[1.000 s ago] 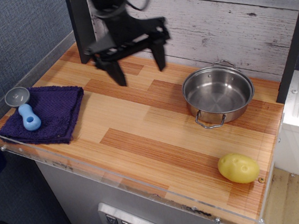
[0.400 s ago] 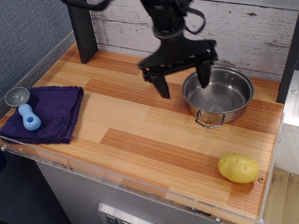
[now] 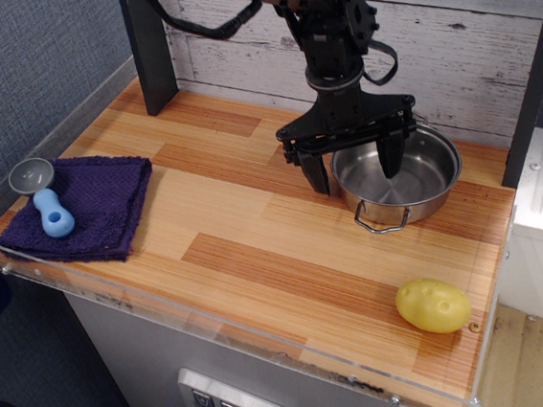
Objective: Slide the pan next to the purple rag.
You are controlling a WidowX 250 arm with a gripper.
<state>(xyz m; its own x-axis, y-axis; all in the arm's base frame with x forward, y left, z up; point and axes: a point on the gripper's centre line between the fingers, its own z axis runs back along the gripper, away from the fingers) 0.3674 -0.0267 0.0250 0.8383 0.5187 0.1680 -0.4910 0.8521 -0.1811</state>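
The shiny steel pan with two wire loop handles sits at the right rear of the wooden counter. My gripper is open and straddles the pan's left rim: one finger is outside the pan on the left, the other is inside the bowl. The dark purple rag lies folded at the far left of the counter, well apart from the pan.
A small grey disc on a blue handle lies on the rag's left side. A yellow potato sits near the front right corner. A black post stands at the back left. A clear rim lines the counter's front edge.
My gripper has moved from the back left of the counter rightward and down to the pan, and now straddles its left rim. The pan, rag and potato have not moved.
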